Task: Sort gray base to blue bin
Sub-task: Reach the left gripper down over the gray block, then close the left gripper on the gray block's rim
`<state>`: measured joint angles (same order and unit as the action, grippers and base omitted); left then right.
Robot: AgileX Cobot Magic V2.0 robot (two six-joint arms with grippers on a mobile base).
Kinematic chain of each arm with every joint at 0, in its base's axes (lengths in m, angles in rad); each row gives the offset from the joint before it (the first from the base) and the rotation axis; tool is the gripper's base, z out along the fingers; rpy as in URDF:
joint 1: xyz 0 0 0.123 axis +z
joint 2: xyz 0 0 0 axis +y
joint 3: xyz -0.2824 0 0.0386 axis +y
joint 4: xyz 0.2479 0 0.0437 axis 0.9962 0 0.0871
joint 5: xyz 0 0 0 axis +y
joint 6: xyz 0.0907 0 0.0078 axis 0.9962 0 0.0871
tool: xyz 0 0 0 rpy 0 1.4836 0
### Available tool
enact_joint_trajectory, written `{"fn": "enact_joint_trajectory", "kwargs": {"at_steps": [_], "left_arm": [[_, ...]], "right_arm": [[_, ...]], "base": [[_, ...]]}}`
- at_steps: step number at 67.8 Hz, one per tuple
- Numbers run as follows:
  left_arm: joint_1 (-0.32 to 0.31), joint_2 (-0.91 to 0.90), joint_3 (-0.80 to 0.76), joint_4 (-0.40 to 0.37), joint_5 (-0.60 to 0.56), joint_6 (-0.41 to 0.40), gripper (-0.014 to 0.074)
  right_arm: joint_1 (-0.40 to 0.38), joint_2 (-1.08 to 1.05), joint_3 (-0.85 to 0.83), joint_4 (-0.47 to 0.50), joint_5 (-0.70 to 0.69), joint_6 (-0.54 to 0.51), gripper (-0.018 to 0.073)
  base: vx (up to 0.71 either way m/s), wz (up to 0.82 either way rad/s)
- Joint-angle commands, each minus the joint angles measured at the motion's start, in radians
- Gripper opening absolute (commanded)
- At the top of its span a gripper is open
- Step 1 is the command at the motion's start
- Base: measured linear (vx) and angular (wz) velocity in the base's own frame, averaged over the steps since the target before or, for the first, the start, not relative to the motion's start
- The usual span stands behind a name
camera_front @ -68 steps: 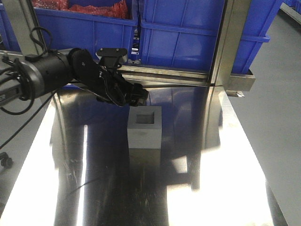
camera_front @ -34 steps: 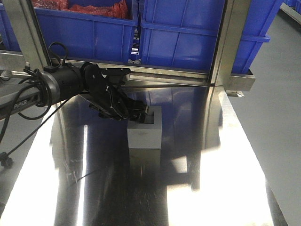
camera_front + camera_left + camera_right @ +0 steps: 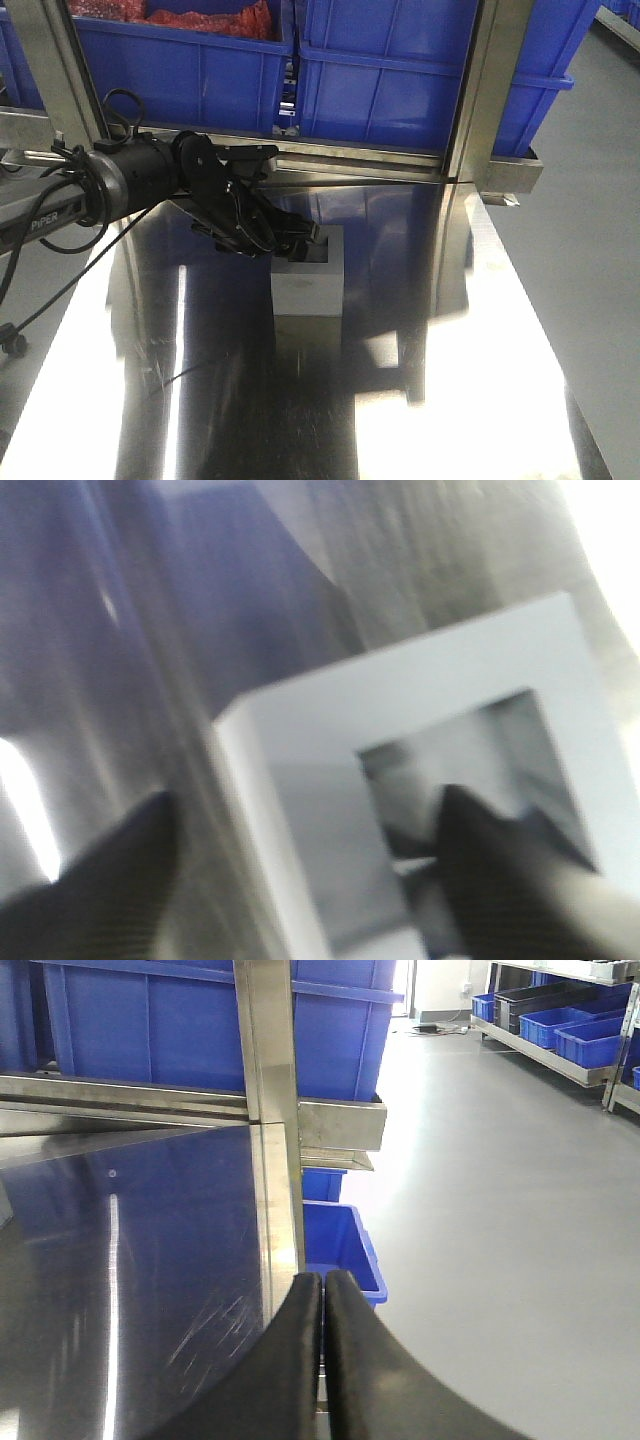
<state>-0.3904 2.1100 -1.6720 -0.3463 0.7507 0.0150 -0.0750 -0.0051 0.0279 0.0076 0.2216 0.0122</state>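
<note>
Here, left claw [image 3: 307, 800] astride gray base [image 3: 420, 695] wall, clear only from wrist.

A polished stainless-steel tabletop [image 3: 450, 400] carried one matte gray cube-shaped block [image 3: 308, 285], which stood upright with its square recess facing up. Mirror-bright metal streaked with glare spread to the left, to the right and in front of the block. Behind it the tabletop ended at a steel rail [image 3: 380, 165].

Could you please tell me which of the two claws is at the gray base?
The left claw: its open fingers straddle one wall of the gray base, one inside the recess. The right claw is shut, away from it.
</note>
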Motion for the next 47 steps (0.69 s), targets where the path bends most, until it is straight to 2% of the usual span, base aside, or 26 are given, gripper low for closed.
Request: {"fn": "enact_joint_trajectory", "kwargs": {"at_steps": [1, 12, 20, 35, 47], "left_arm": [[-0.003, -0.054, -0.025, 0.004, 0.02, -0.002, 0.0325], [-0.003, -0.054, -0.025, 0.004, 0.02, -0.002, 0.0099], [-0.003, -0.054, -0.025, 0.004, 0.009, -0.002, -0.0009], [-0.003, -0.08, -0.025, 0.006, -0.043, 0.008, -0.0008], [-0.016, -0.194, -0.009, 0.034, -0.075, 0.052, -0.0008]], "right_arm": [[-0.005, 0.018, 0.002, -0.008, -0.075, -0.012, -0.0005], [-0.005, 0.018, 0.002, -0.008, -0.075, -0.012, -0.0005], [-0.005, 0.018, 0.002, -0.008, -0.075, -0.012, -0.0005], [-0.005, 0.018, 0.002, -0.008, -0.075, -0.012, -0.0005], [-0.005, 0.018, 0.002, -0.008, -0.075, -0.012, -0.0005]], "base": [[0.0, 0.0], [0.0, 0.0], [0.0, 0.0], [0.0, 0.0], [0.0, 0.0]]}}
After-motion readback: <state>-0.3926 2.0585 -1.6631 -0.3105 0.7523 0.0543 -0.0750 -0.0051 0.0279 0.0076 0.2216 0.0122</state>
